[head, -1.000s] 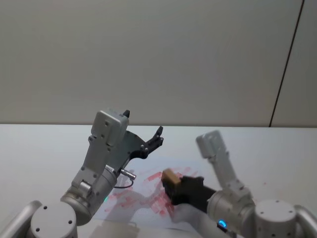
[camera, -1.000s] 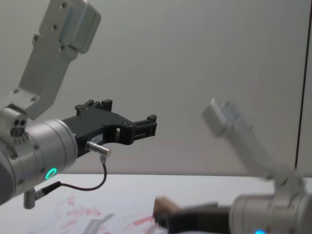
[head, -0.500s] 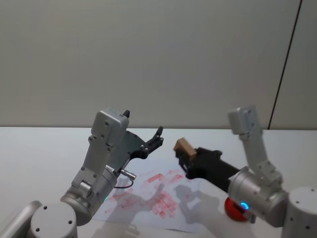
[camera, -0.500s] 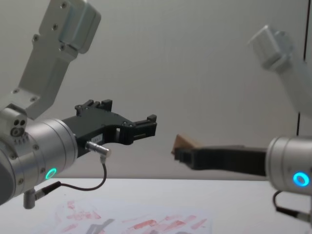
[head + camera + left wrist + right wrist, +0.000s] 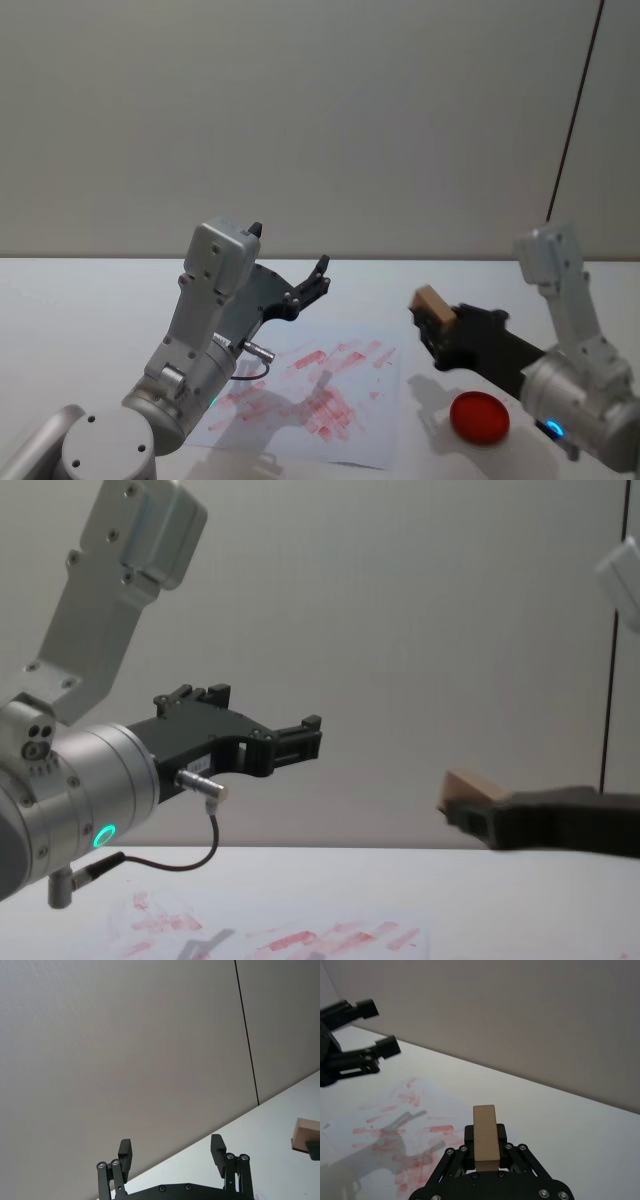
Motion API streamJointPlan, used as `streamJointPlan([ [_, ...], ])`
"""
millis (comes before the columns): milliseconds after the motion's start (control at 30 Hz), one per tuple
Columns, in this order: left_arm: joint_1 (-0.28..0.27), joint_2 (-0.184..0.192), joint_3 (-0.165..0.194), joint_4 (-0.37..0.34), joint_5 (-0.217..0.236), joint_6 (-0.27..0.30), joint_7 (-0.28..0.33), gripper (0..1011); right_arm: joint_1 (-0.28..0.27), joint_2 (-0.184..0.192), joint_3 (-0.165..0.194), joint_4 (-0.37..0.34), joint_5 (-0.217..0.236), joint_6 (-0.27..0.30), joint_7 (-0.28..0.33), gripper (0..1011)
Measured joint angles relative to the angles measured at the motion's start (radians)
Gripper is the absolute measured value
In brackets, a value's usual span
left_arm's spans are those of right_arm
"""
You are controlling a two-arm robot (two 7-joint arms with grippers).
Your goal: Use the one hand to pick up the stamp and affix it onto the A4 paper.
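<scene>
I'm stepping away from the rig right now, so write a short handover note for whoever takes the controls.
Right pincer: shut on the stamp, held in the air to the right of the A4 paper, near the red ink pad.
Left pincer: open, raised above the paper's far left side, holding nothing.
Done: stamp is picked up; the paper already carries many red prints.
Left: set the stamp down on the table and let go.

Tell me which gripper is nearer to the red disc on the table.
The right gripper, holding the stamp, hangs just above and behind the red disc. The left gripper is raised well off to its left.
</scene>
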Motion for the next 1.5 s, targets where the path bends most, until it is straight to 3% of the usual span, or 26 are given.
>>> streamJointPlan([
  [200,0.000,0.000,0.000,0.000,0.000,0.000,0.000,1002,-0.033,0.046,0.017,0.002,-0.029,-0.009,-0.007,220],
  [600,0.000,0.000,0.000,0.000,0.000,0.000,0.000,1003,-0.077,0.096,0.032,0.022,-0.056,-0.011,-0.009,221],
  [1500,0.000,0.000,0.000,0.000,0.000,0.000,0.000,1002,-0.120,0.134,0.042,0.034,-0.053,0.024,0.006,253],
])
